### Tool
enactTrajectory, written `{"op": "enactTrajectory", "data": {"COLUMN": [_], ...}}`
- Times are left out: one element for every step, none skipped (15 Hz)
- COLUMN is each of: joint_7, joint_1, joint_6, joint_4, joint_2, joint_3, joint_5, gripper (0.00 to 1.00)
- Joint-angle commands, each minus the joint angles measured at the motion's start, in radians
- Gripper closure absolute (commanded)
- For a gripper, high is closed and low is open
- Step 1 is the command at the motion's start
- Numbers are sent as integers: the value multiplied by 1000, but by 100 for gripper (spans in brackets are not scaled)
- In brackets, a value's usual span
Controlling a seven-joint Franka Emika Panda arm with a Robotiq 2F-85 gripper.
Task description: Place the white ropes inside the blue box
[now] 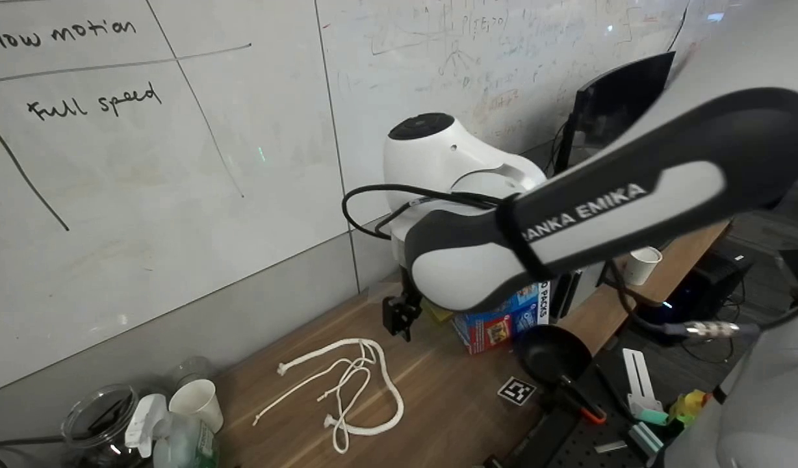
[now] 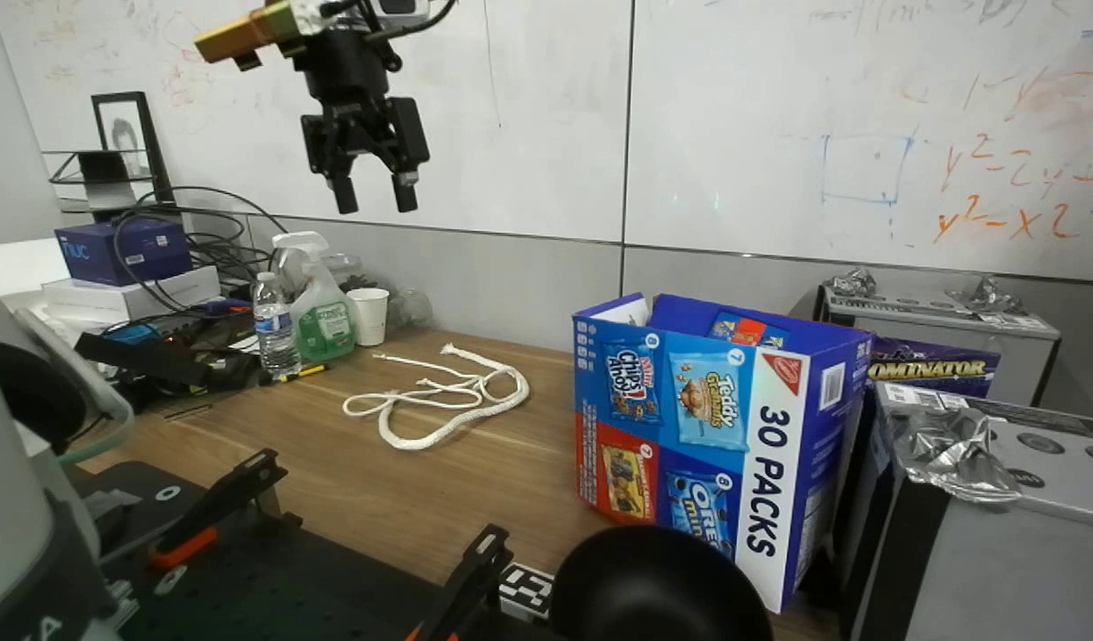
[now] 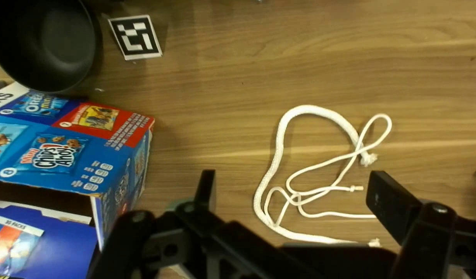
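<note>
Whiteboard (image 1: 275,130) with handwriting on it lines the room behind a wooden table (image 2: 511,481). On that table stands the box (image 2: 680,427), blue with red and white print, upright and open at the top, where a printed blue flap (image 3: 71,248) rises. In the wrist view a dark gap shows along the opening, and I cannot make out what lies in it. Near the box sits a black pan (image 2: 658,588), with a square marker (image 3: 135,37) just beside it. Farther off stand a spray bottle (image 2: 324,312), a water bottle (image 2: 275,329) and a white cup (image 2: 368,316); beside them is a clear jar (image 1: 100,422), something dark showing in or through it.

Loosely looped on the table, between the cup and the box and well apart from the box, lie the white ropes (image 2: 475,414), thick and thin together.

Overhead the arm (image 1: 568,221) slopes down across the scene, and the gripper (image 2: 376,196) hangs well above the table, pointing downward. Its fingers (image 2: 405,191) are spread wide, and in the wrist view the ropes on the table show between them.
</note>
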Motion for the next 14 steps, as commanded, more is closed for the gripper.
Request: {"op": "enactTrajectory", "data": {"joint_7": [114,131,167,214,262,292,330,359,382,407,434,470,501,539], "joint_1": [-88,-94,-101,-21,-3,27,58,86,109,134,155,176,191,206], "joint_6": [134,151,177,197,216,236,257,273,274,284,283,273,266,258], "joint_4": [155,202,243,288,337,390,439,492,551,609,669,727,785,841], "joint_2": [262,328,393,459,524,588,650,709,768,830,886,939,992,1046], "joint_3": [15,7,6,-81,-103,-136,-167,-195,-219,-242,-264,-285,-299,-314], "joint_5": [-9,16,17,3,-1,16,26,43,71,93,113,137,162,183], "gripper": [0,0,0,0,0,0,0,0,0,0,0,0,0,0]}}
